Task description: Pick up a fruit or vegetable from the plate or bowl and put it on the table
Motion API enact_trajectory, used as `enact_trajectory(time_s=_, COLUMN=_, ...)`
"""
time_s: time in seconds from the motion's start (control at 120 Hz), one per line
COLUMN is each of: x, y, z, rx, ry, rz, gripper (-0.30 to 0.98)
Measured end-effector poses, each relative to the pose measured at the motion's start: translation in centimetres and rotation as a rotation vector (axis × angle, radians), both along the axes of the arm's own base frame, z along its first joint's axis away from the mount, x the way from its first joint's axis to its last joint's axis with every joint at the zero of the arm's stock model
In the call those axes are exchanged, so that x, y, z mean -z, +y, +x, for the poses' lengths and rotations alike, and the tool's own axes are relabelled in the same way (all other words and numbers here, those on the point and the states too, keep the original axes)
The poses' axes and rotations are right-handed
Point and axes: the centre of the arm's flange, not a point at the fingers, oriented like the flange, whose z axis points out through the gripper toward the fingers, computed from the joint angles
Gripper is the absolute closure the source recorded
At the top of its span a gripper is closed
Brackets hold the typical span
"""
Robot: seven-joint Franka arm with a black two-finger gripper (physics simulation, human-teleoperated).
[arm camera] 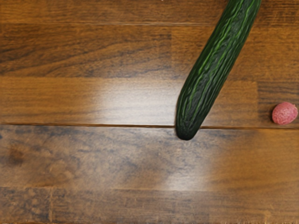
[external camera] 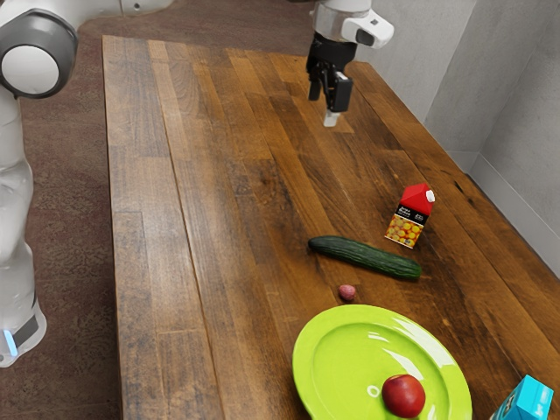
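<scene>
The lime-green plate (external camera: 318,357), red fruit (external camera: 403,396) aboard, is cut off; how wide the gripper (external camera: 329,103) spreads its jaws, I can't tell

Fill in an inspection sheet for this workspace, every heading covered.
Surface: wooden table, planked, with glossy reflections.
Job's things: red fruit on green plate.
Clutter: cucumber, small pink item, red-topped carton and blue carton, all off the plate.
Hand: hand open, empty, above the table.
Cables: nothing seen.
Surroundings: gray wall at the exterior view's right; brown floor.
</scene>
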Motion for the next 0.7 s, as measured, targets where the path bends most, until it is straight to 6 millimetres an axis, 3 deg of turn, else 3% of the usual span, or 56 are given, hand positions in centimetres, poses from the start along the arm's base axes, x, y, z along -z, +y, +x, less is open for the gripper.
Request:
enact_trajectory(time_s=0.133, x=-0.5, y=0.1, z=-0.2, rx=-0.006, ry=0.000, rz=0.002, gripper=0.00)
enact_trajectory(time_s=0.167, x=-3.1, y=0.1, z=-0.9, rx=-0.006, ry=-0.048, rz=0.007, gripper=0.00)
enact_trajectory(time_s=0.225, x=-9.4, y=0.3, z=-3.3, rx=-0.007, ry=-0.159, rz=0.018, gripper=0.00)
enact_trajectory(time_s=0.3, x=-12.7, y=0.3, z=-5.6, rx=-0.009, ry=-0.200, rz=0.027, gripper=0.00)
enact_trajectory(time_s=0.35, x=-12.4, y=0.0, z=-5.4, rx=-0.003, ry=-0.182, rz=0.029, gripper=0.00)
enact_trajectory(time_s=0.467, x=-8.3, y=-1.9, z=-1.9, rx=0.043, ry=-0.085, rz=0.026, gripper=0.00)
enact_trajectory(time_s=0.525, x=-5.9, y=-5.6, z=-0.2, rx=0.117, ry=-0.040, rz=0.021, gripper=0.00)
enact_trajectory(time_s=0.633, x=-0.9, y=-17.8, z=0.9, rx=0.337, ry=0.046, rz=0.035, gripper=0.00)
enact_trajectory(time_s=0.7, x=0.9, y=-23.2, z=0.4, rx=0.429, ry=0.064, rz=0.042, gripper=0.00)
